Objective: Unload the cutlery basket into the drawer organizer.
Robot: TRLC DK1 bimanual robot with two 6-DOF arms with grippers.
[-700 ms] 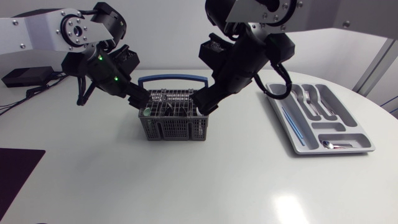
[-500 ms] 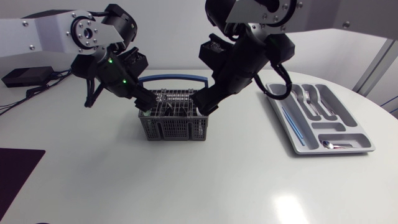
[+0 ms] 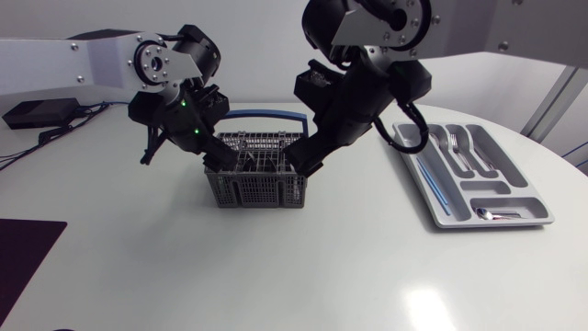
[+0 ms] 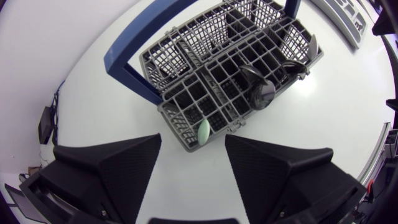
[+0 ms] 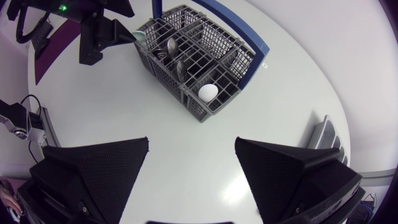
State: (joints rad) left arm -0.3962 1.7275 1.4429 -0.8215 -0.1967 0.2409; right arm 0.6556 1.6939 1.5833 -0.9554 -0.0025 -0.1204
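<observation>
One grey wire basket [image 3: 253,179] stands upright near the middle of the white desk [image 3: 276,271], with its blue handle [image 3: 262,116] arched over the far side. In the left wrist view its cells hold dark spoons [image 4: 261,93] with their bowls uppermost. A pale green tip [image 4: 203,130] pokes out of the corner cell nearest the left claw [image 4: 193,146]. The right wrist view shows a white rounded piece [image 5: 208,91] in the corner cell closest to the right claw [image 5: 191,146]; I cannot tell what it is.

Well apart from the basket, toward the desk's right side, lies the organizer [image 3: 503,164], a long grey tray. It has forks [image 3: 459,149] in its middle slots and a thin blue rod [image 3: 432,181] in the slot nearest the basket. A small spoon [image 3: 496,214] lies in the short cross slot at its near end.

The left claw hangs just beside the basket's left end, above the rim, its fingers spread wide with nothing between them. The right claw hangs at the opposite end, likewise wide open and empty. Both arms slope down toward the basket, one from each side.

A dark purple mat [image 3: 23,253] lies at the desk's near left edge, and a black box [image 3: 37,112] sits at the far left.
</observation>
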